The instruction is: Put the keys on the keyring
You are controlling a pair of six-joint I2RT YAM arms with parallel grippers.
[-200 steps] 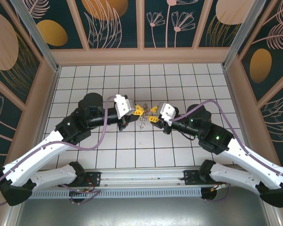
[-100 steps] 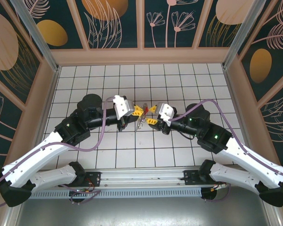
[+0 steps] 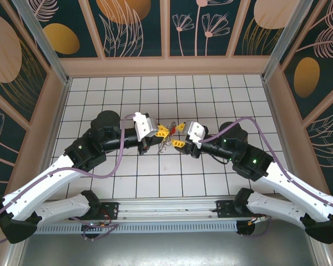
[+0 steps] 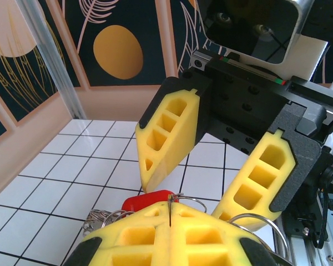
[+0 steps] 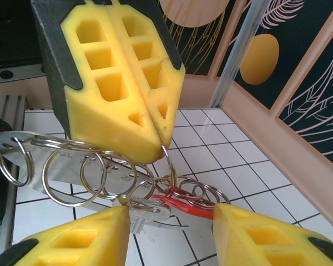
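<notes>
moved: Since a second back my right claw has let its jaws spread apart, and the red-headed key now shows up top in the bunch between my two claws.
left claw: my left claw is pinched fully shut on the thin wire of the keyring; the right wrist view shows the wire coming out from between its pads.
right claw: partly spread, pads either side of the bunch. Can't tell if it's gripping anything.
keys: silvery keys with their small split rings in a row along a flat metal plate, off the surface, over its middle.
step: looks like threading is nearly done, or I'm regripping.
next: I'd guess a careful re-pinch on one key without knocking the wire out of the left pads.
containers: none around, just tiled surface.
</notes>
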